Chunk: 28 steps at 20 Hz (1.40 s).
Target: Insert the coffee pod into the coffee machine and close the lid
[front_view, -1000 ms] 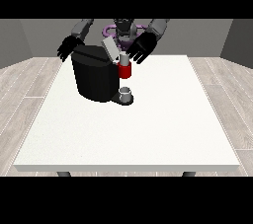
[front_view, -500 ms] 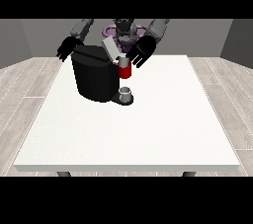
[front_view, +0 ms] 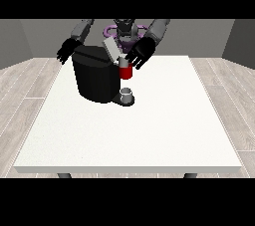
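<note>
Coffee machine (front_view: 97,79) near the table's (front_view: 149,135) far left corner, lid (front_view: 110,50) up.

The black machine stands on the white table toward its far edge, left of centre, with its grey lid tilted upward above the brewing head. A red part (front_view: 125,72) shows at the machine's front. Below it a small grey cup (front_view: 127,94) sits on the machine's base. The hand at the view's right (front_view: 140,54) hovers just beside the lid and above the red part, fingers spread and straight, holding the grey coffee pod. The hand at the view's left (front_view: 66,51) hangs past the machine's far left side — fingers loosely extended, holding nothing.
</note>
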Motion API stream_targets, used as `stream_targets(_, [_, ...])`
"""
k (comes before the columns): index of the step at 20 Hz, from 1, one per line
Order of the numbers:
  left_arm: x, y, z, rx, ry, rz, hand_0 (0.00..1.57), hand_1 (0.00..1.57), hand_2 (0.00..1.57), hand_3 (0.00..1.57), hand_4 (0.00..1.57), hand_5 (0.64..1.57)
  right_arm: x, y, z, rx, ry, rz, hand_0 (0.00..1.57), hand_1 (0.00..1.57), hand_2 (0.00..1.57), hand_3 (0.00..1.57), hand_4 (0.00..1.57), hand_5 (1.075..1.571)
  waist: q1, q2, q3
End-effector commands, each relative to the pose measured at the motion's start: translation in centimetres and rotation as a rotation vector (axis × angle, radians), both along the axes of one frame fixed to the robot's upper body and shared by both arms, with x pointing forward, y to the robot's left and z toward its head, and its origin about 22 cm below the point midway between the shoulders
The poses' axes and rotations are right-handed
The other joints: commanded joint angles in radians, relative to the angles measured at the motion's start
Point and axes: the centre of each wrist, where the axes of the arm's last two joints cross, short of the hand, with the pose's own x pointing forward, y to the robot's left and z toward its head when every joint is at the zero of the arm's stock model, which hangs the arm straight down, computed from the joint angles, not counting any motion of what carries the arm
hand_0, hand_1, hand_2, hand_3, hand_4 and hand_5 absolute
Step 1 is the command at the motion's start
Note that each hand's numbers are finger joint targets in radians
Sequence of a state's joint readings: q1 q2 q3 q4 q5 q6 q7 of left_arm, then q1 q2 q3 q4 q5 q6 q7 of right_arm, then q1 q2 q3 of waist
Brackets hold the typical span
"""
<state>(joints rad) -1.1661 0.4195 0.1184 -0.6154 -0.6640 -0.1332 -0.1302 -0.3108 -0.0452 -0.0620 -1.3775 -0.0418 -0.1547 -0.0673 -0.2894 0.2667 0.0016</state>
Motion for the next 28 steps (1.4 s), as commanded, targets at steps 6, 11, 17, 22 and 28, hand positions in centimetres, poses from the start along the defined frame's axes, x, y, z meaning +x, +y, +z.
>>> stream_targets(6, [0.0,0.2,-0.8,0.062,0.017,0.004,1.12,1.12,1.16,0.99,0.44,1.571,-0.1,1.4,-0.2,0.012,-0.013,-0.015,0.0,0.0,0.0,0.0,0.44,1.571,0.015,0.0,-0.0015])
stream_targets(11, [0.0,-0.9,0.5,0.066,-0.016,-0.002,1.05,1.05,1.12,0.95,0.37,1.571,-0.2,0.1,-1.7,0.009,-0.041,0.007,0.0,0.0,0.0,0.0,0.46,1.571,0.017,0.017,-0.0011])
stream_targets(17, [0.0,-0.5,-1.1,0.066,-0.009,-0.028,1.02,1.02,1.09,0.9,0.37,1.571,0.7,0.3,0.3,-0.014,-0.013,-0.013,0.0,0.0,0.0,0.0,0.45,1.571,0.029,0.006,-0.0016])
stream_targets(22, [-0.1,0.7,0.4,0.157,0.041,-0.042,0.0,0.0,0.0,0.0,0.0,1.571,0.3,0.1,-0.5,-0.002,-0.002,-0.024,0.0,0.0,0.0,0.0,0.37,1.571,0.021,0.007,-0.0013])
stream_targets(28, [-0.3,2.5,-1.1,0.17,0.059,-0.025,0.0,0.0,0.0,0.0,0.0,1.571,-0.3,1.5,0.2,-0.01,0.006,0.012,0.0,0.0,0.0,0.0,0.39,1.571,0.008,-0.027,-0.0019])
